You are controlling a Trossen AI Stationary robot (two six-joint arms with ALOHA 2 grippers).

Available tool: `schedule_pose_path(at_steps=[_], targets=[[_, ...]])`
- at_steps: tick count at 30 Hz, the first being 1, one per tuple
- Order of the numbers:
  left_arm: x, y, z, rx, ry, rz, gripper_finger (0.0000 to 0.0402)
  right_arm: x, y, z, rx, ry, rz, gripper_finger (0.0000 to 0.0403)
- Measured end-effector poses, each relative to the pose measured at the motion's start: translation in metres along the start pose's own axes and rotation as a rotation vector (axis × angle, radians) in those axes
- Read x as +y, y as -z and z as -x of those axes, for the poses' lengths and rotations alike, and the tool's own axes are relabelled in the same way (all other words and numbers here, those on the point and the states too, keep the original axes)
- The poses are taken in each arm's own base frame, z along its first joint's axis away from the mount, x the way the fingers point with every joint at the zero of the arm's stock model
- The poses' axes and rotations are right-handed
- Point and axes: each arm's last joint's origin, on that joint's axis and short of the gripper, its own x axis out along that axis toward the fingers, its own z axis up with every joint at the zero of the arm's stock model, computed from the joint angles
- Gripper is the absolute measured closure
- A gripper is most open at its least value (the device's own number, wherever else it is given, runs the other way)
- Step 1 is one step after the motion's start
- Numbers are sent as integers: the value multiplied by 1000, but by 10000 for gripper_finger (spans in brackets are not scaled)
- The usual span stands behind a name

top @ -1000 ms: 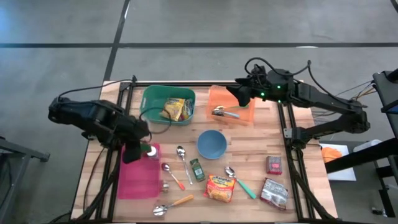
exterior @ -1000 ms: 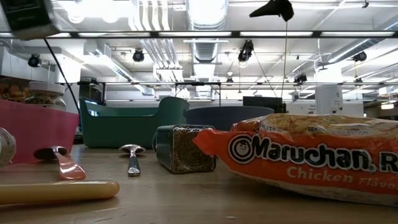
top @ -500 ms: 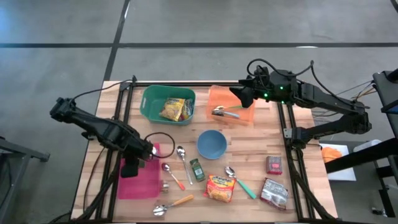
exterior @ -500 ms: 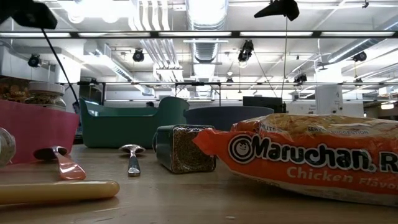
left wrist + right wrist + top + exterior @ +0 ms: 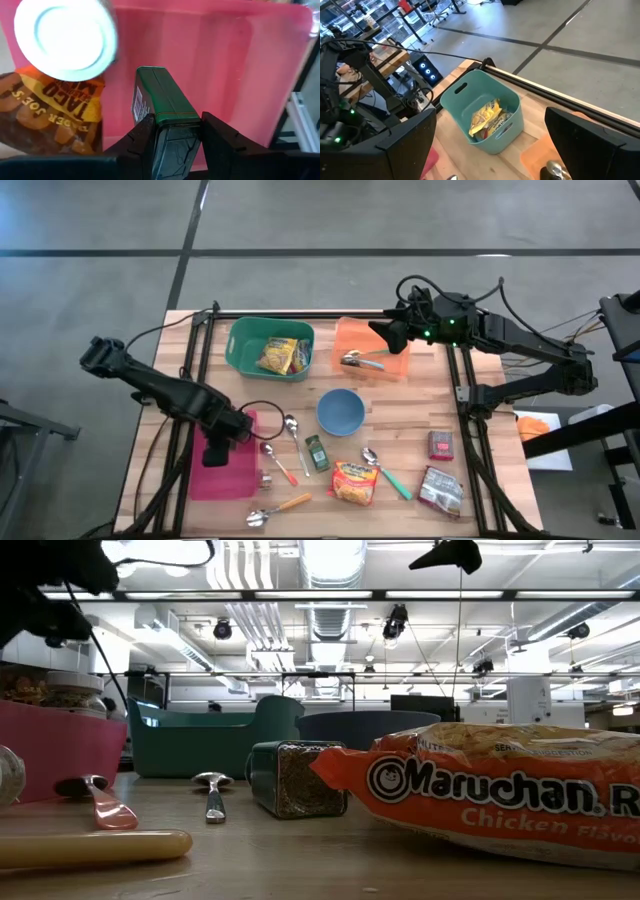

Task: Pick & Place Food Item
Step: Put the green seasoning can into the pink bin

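Note:
My left gripper (image 5: 175,142) is shut on a green tin (image 5: 162,97) inside the top of the pink bin (image 5: 240,75), at the table's left near side (image 5: 228,472). A jar with a white lid (image 5: 65,40) and a brown taco seasoning packet (image 5: 45,115) lie in the bin beside the tin. In the high view the arm (image 5: 215,442) hides the tin. My right gripper (image 5: 382,335) hangs open above the orange bin (image 5: 385,365) at the far side and holds nothing. My left gripper pinches the green tin's two long side faces (image 5: 159,125) between its two fingers (image 5: 142,142), at the end of the tin nearest the wrist. The fingers come steeply from above and lie along the tin. The tin points down into the pink bin; whether it touches the floor, I cannot tell.
A teal bin (image 5: 270,350) with yellow packets stands at the far left. A blue bowl (image 5: 340,412) is mid-table, with another green tin (image 5: 317,452), a ramen pack (image 5: 355,482), several spoons and two packets (image 5: 440,468) on the near and right side.
My left gripper has sunk with the green tin from above the pink bin down into it, shifting a little toward the table's near edge and tipping more steeply downward. The arm now covers the jar in the high view.

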Motion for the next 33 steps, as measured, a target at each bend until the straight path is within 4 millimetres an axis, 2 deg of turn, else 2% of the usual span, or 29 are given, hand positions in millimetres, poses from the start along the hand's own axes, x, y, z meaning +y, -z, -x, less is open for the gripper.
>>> schedule_pose_path(at_steps=[14, 28, 33], targets=[[27, -7, -13, 9, -12, 122, 283, 0, 0, 0, 6, 1, -14, 34], [38, -7, -24, 22, -12, 116, 283, 0, 1, 0, 6, 1, -17, 34], [37, -9, -24, 4, 1, 113, 248, 0, 1, 0, 6, 1, -17, 34]])
